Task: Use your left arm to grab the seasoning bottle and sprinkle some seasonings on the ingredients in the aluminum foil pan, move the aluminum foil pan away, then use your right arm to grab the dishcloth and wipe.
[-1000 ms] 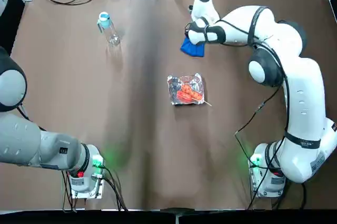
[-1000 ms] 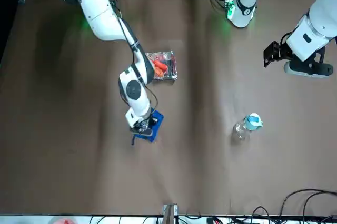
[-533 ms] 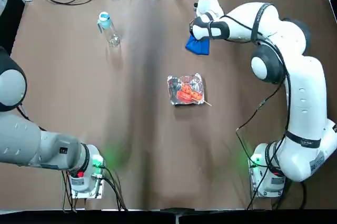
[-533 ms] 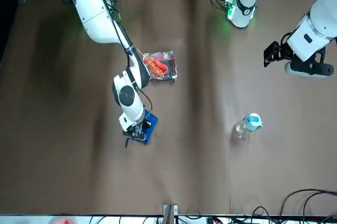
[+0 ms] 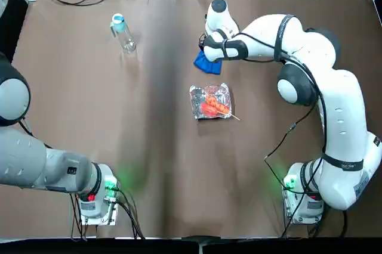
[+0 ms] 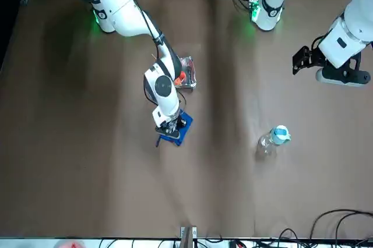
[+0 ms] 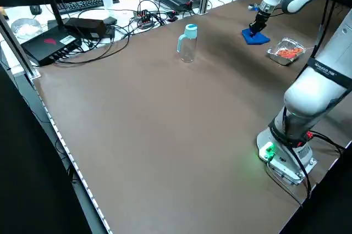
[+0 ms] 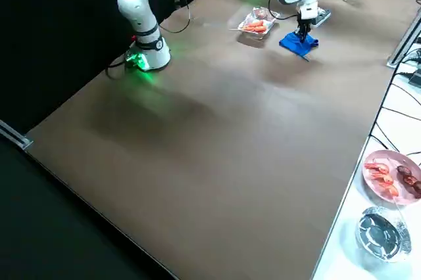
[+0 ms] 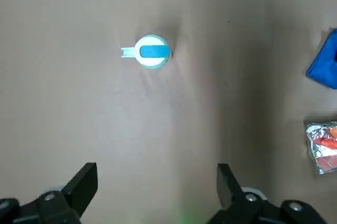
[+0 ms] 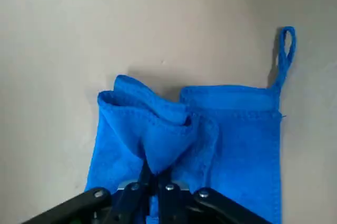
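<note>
My right gripper is shut on a pinched fold of the blue dishcloth, pressing it to the table just beyond the aluminum foil pan. The wrist view shows the dishcloth bunched at my right gripper, its loop trailing. The pan holds red-orange ingredients with a skewer poking out. Upright at the far left stands the seasoning bottle, its light blue cap showing from above. My left gripper hangs open high over the table, holding nothing.
Cables and electronics line the table's far edge. A pink plate of food and a metal bowl sit on the white strip past that edge. The arm bases stand at the near edge.
My right gripper dragged the dishcloth first toward the robot's right, then back left and a little nearer the pan. Left arm, bottle and pan have not moved.
</note>
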